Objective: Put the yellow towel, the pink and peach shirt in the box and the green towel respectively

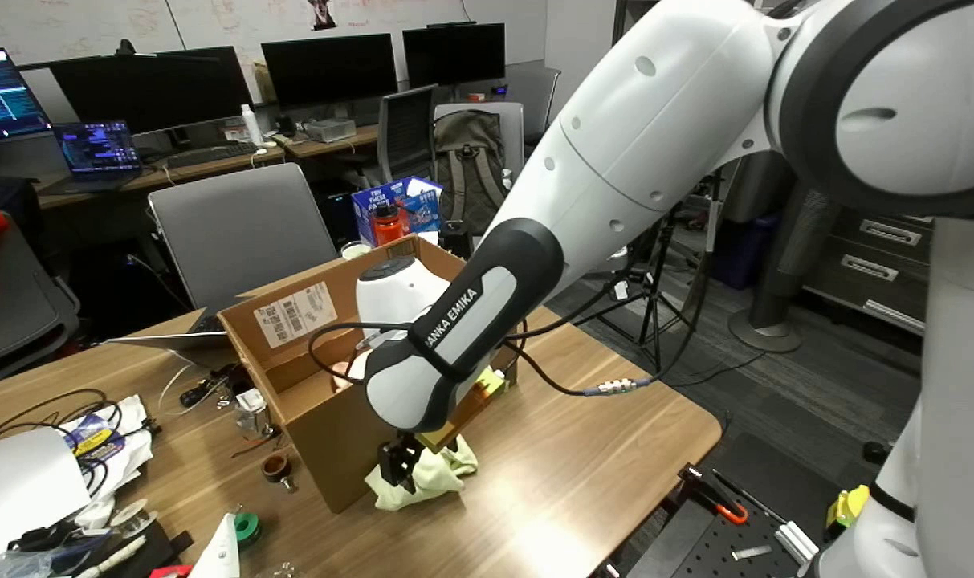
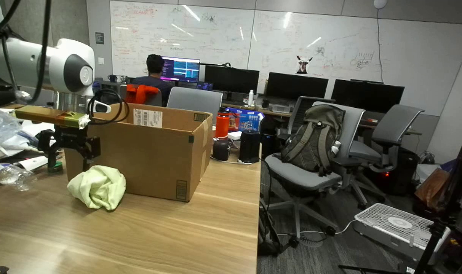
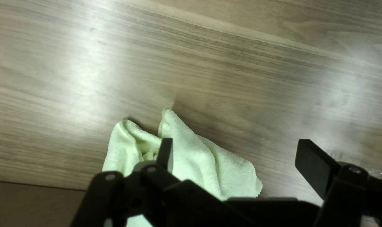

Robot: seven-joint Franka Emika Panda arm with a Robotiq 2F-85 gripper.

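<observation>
Large brown corrugated cardboard box [image 2: 147,163]: in an exterior view, stands open-topped on the light wood-grain bench [image 2: 158,236], a white label with black print [image 2: 147,118] on the inside of its far wall.
Crumpled pale yellow-green cloth towel [image 2: 99,188]: lies on the bench outside the box, just beside its near wall.
Black two-fingered claw [image 2: 69,166]: hangs pointing down close to the towel's top, spread wide and gripping nothing.
Red-orange bottle with a black cap [image 2: 222,125]: stands beyond the box, near a black cylinder [image 2: 250,146].
White-and-grey robot arm [image 1: 639,120]: in an exterior view, slants down from the upper right, hiding part of the box [image 1: 326,449] and much of the claw.
Peach-coloured patch [image 1: 342,375]: inside the box, mostly covered by the arm; too hidden to identify.
Green ring-shaped spool [image 1: 246,520]: on the bench, well apart from the towel [image 1: 434,482].
Claw fingers [image 3: 315,167]: in the wrist view, stand wide apart, one over the folds of the towel [image 3: 194,164], the other over the bench; whether either touches cannot be told.
Box wall [image 3: 30,201]: brown, at the lower left corner, just beside the towel.
</observation>
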